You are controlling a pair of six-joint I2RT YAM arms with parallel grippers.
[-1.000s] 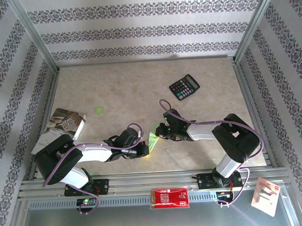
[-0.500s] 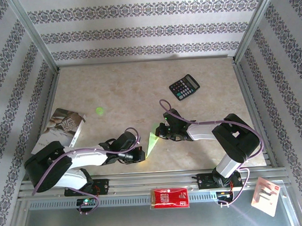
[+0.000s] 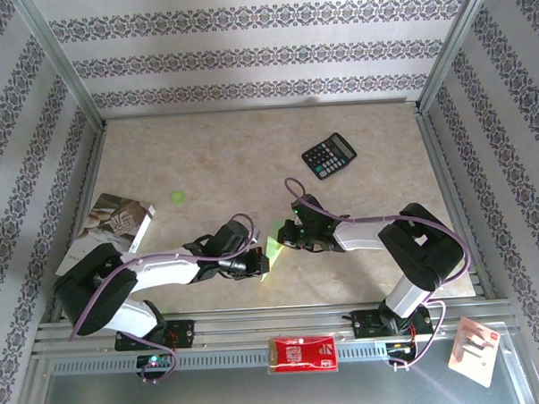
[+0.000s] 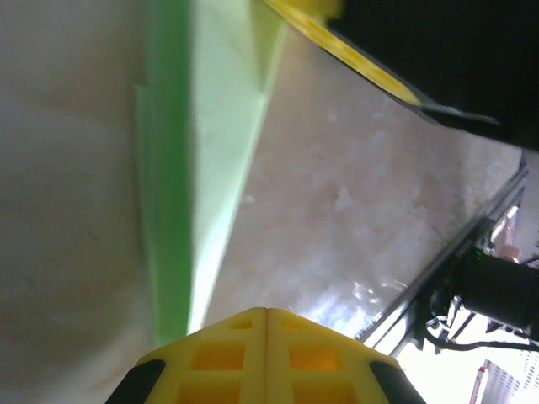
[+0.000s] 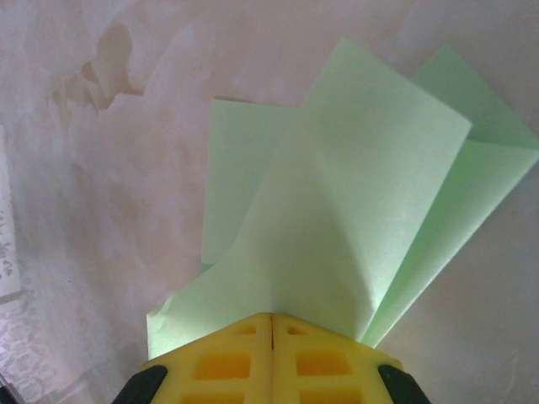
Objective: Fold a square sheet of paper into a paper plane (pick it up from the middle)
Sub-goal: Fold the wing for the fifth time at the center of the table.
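Observation:
The light green paper (image 3: 272,249) is folded into a pointed, layered shape and stands tilted off the table between the two grippers. My right gripper (image 3: 287,238) is shut on its near edge; in the right wrist view the creased flaps of the paper (image 5: 337,202) fan out ahead of the closed gripper (image 5: 271,316). My left gripper (image 3: 258,265) is shut with nothing between its fingers, its tip close to the paper's left side. In the left wrist view the paper (image 4: 202,160) runs up past the closed gripper (image 4: 267,310).
A black calculator (image 3: 328,155) lies at the back right. A small green dot (image 3: 176,197) and a booklet (image 3: 118,222) are at the left. A red-and-white packet (image 3: 303,353) and a white card (image 3: 474,350) lie beyond the front rail (image 3: 257,326).
The left gripper drew back to the left half a second ago and has come back to the paper's side. The right gripper has kept its hold, and the paper looks shorter from above.

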